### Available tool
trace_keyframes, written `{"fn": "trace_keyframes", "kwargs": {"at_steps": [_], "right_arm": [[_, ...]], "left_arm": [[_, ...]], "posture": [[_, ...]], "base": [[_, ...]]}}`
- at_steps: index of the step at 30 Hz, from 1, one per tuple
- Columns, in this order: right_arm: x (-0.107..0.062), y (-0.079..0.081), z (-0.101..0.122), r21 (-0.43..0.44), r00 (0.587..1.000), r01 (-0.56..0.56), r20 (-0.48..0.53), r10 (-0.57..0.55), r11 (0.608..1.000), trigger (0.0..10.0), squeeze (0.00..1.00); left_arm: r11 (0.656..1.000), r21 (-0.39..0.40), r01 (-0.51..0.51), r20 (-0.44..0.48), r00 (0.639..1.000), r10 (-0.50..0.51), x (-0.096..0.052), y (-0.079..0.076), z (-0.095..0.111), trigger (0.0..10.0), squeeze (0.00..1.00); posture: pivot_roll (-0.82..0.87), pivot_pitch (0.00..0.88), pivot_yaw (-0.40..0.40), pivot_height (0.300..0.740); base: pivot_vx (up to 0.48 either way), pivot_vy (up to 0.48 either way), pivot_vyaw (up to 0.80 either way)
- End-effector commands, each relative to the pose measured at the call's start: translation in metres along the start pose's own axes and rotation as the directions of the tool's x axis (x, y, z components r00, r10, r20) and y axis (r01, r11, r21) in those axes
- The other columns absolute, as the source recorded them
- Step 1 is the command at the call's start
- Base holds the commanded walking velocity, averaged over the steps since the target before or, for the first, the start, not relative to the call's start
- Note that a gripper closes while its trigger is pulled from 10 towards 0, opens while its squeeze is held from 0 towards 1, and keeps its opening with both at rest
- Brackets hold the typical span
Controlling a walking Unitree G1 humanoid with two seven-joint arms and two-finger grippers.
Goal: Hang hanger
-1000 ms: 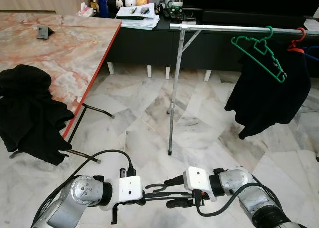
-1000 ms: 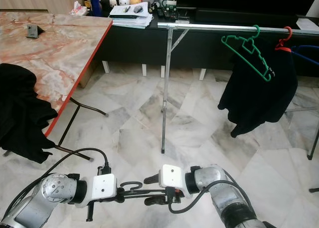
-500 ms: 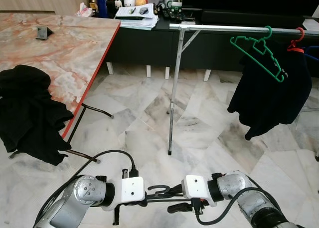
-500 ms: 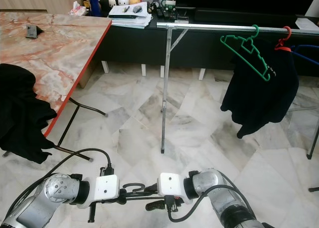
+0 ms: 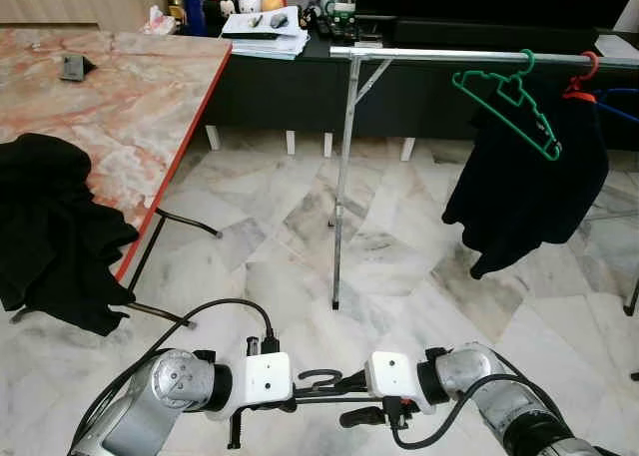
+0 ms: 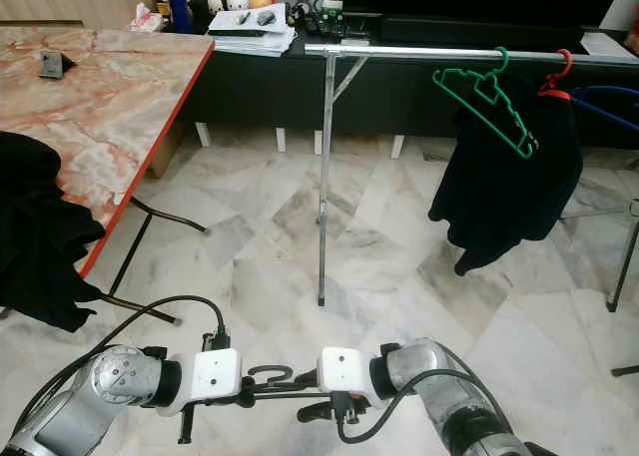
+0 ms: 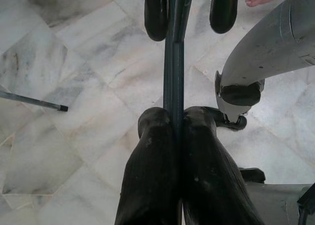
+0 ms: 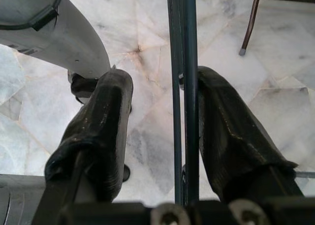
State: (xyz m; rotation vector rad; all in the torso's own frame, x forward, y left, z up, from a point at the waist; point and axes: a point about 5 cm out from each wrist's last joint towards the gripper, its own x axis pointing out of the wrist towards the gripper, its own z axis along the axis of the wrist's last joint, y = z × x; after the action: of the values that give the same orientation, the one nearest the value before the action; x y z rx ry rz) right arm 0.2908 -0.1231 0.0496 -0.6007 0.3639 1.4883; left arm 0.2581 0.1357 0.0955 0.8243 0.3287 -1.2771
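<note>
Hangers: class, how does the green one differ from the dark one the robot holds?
The green hanger hangs tilted on the rail; the dark hanger lies level, low over the floor. The green one is free of the grippers; the dark one runs between the left gripper, jaws shut on it, and the right gripper, jaws open. Both carry no clothes.

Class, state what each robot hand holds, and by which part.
The left hand is clamped on the dark hanger's thin bar. The right hand is open around it, not gripping.

Left hand (image 7: 176,121) clamped tight, right hand (image 8: 162,94) fingers parted, facing.
</note>
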Motion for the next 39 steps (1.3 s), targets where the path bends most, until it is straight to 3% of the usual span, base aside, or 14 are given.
{"fn": "trace_keyframes", "kwargs": {"at_steps": [1, 3, 4, 6, 37, 38, 39], "right_arm": [[0.0015, -0.0010, 0.0009, -0.015, 1.000, -0.001, -0.011, 0.001, 1.000, 10.0, 0.00], [0.0021, -0.0018, 0.0011, -0.010, 1.000, 0.012, -0.007, -0.012, 1.000, 10.0, 0.00], [0.0024, -0.0021, 0.0012, -0.008, 1.000, 0.018, -0.004, -0.018, 1.000, 6.2, 0.00], [0.0028, -0.0024, 0.0011, -0.002, 1.000, 0.026, 0.000, -0.026, 1.000, 0.0, 0.00], [-0.0002, -0.0064, -0.0021, 0.058, 0.995, 0.091, 0.031, -0.093, 0.994, 0.0, 0.00], [-0.0002, -0.0063, -0.0022, 0.059, 0.995, 0.090, 0.031, -0.092, 0.994, 0.0, 0.00], [-0.0002, -0.0062, -0.0022, 0.059, 0.995, 0.089, 0.031, -0.091, 0.994, 0.0, 0.00]], "left_arm": [[1.000, 0.022, 0.005, -0.003, 1.000, -0.005, -0.0007, -0.0001, 0.0042, 10.0, 0.00], [1.000, 0.022, 0.005, -0.003, 1.000, -0.005, -0.0007, -0.0003, 0.0045, 10.0, 0.00], [1.000, 0.022, 0.005, -0.002, 1.000, -0.005, -0.0006, -0.0004, 0.0046, 10.0, 0.00], [1.000, 0.022, 0.004, -0.001, 1.000, -0.004, -0.0005, -0.0005, 0.0048, 10.0, 0.00], [0.999, 0.032, 0.021, 0.020, 1.000, -0.022, 0.0016, -0.0024, 0.0074, 10.0, 0.01], [0.999, 0.027, 0.025, 0.031, 0.999, -0.026, 0.0016, -0.0028, 0.0084, 10.0, 0.97], [0.999, 0.016, 0.030, 0.043, 0.999, -0.030, 0.0010, -0.0031, 0.0093, 10.0, 1.00]], "posture": [[0.09, 0.176, -0.057, 0.740], [0.09, 0.176, -0.058, 0.740], [0.09, 0.176, -0.058, 0.740], [0.09, 0.176, -0.058, 0.740], [0.09, 0.164, -0.057, 0.740], [0.09, 0.164, -0.057, 0.740], [0.09, 0.161, -0.057, 0.740]], "base": [[0.000, 0.000, 0.00], [0.000, 0.000, 0.00], [0.000, 0.000, 0.00], [0.000, 0.000, 0.00], [0.000, 0.000, 0.00], [0.000, 0.000, 0.00], [0.000, 0.000, 0.00]]}}
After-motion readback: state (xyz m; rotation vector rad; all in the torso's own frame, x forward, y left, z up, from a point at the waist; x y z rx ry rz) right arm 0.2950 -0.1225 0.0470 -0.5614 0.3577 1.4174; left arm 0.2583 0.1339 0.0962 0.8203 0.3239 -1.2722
